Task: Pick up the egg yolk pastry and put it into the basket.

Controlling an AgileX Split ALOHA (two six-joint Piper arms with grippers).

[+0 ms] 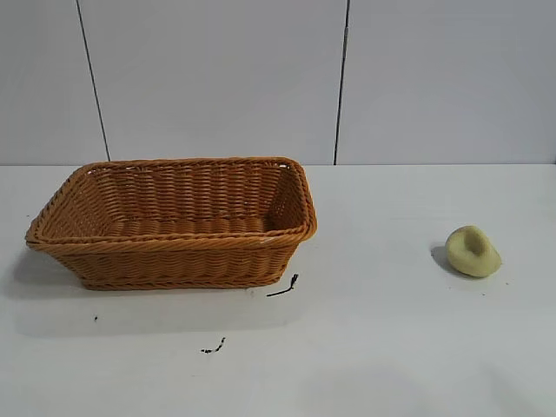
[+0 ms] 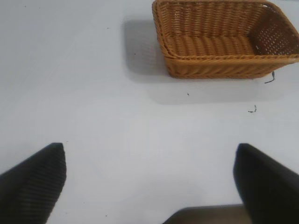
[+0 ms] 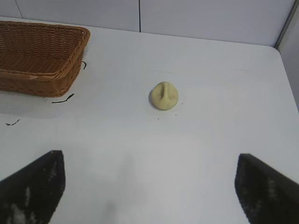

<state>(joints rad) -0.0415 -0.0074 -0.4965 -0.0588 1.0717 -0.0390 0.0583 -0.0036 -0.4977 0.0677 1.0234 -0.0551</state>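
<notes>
The egg yolk pastry (image 1: 473,251) is a small pale yellow-green lump on the white table at the right; it also shows in the right wrist view (image 3: 164,95). The orange-brown wicker basket (image 1: 174,246) stands at the left, empty; it shows too in the left wrist view (image 2: 224,60) and the right wrist view (image 3: 37,74). Neither arm shows in the exterior view. My left gripper (image 2: 149,179) is open over bare table, well short of the basket. My right gripper (image 3: 149,184) is open and empty, well short of the pastry, which lies ahead between the jaws.
Two small dark scraps (image 1: 284,287) (image 1: 214,347) lie on the table in front of the basket. A pale panelled wall (image 1: 347,78) stands behind the table. The table's right edge (image 3: 286,70) shows in the right wrist view.
</notes>
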